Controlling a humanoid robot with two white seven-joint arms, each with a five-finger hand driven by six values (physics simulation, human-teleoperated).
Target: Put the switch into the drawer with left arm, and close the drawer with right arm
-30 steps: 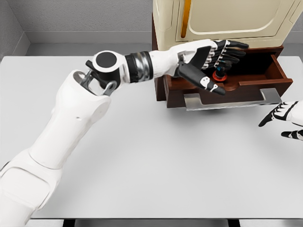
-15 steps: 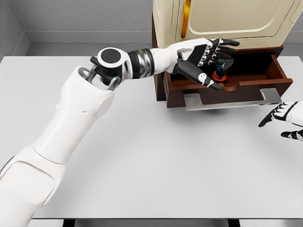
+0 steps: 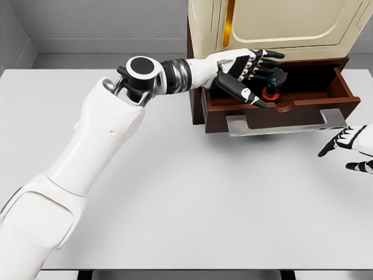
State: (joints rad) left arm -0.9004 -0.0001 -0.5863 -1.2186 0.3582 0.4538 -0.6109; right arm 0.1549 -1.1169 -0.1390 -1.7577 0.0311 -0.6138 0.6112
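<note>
A dark switch with a red ring at its base stands inside the open brown drawer, near its left half. My left hand hovers over the drawer's left end, fingers spread and holding nothing, just left of the switch. The drawer's grey handle juts toward me along its front. My right hand hangs at the right edge of the picture, below and right of the handle, fingers relaxed and holding nothing.
The drawer belongs to a brown base under a cream cabinet at the back of the white table. A grey wall runs behind the table.
My left hand has drawn back to the left and slightly up, away from the switch, which stays in the drawer. The right hand has not moved.
</note>
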